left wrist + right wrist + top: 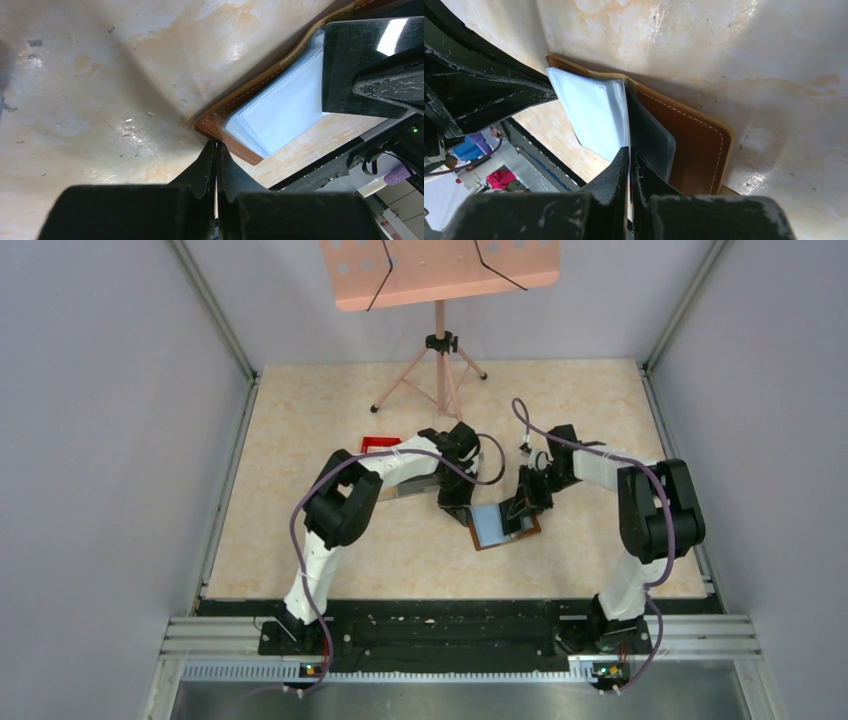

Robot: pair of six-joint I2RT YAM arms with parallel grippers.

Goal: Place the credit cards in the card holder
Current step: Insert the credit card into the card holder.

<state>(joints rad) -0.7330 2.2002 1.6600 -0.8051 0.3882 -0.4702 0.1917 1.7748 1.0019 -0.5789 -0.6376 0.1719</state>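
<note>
The card holder [484, 539] lies open on the table, brown leather with pale clear sleeves fanned up. It also shows in the left wrist view [216, 118] and the right wrist view [696, 145]. My right gripper [519, 518] [629, 149] is shut on a black credit card [352, 60]. It holds the card edge-down among the sleeves [594, 112]. My left gripper [456, 504] [216, 144] is shut, with its tips against the holder's near corner. The blue and tan-yellow cards are out of view.
A small red tray [379, 444] sits behind the left arm. A pink music stand [440, 350] stands on its tripod at the back of the table. Metal rails edge the table on the left and right, with grey walls beyond.
</note>
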